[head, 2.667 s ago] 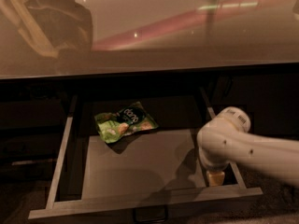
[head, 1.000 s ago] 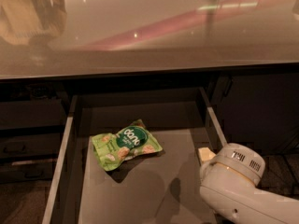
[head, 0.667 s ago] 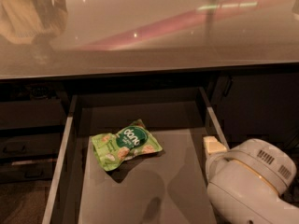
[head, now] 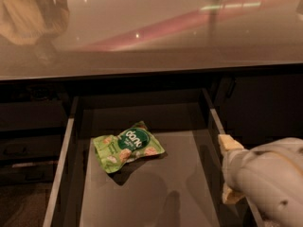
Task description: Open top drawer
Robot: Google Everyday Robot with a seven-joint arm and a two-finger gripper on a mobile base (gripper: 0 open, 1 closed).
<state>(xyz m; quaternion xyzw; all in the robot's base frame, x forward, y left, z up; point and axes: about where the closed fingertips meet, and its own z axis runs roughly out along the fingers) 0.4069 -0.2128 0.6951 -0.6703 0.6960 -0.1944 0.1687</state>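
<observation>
The top drawer (head: 187, 183) stands pulled far out below the counter, showing its deep grey inside and pale side rails (head: 60, 174). Its front and handle lie below the bottom edge of the view. A green snack bag (head: 128, 147) lies on the drawer floor, left of centre. My gripper (head: 230, 169) is at the lower right, over the drawer's right rail, at the end of the white arm (head: 270, 183). Two tan fingertips (head: 229, 143) poke out to the left, apart from each other, with nothing between them.
A glossy pale countertop (head: 151, 32) overhangs the drawer along the whole top of the view. Dark cabinet fronts (head: 28, 126) flank the drawer on the left and on the right (head: 265, 108).
The arm has risen from the drawer's front right corner. The drawer front has slipped out of view at the bottom. The bag has stayed where it was in the drawer.
</observation>
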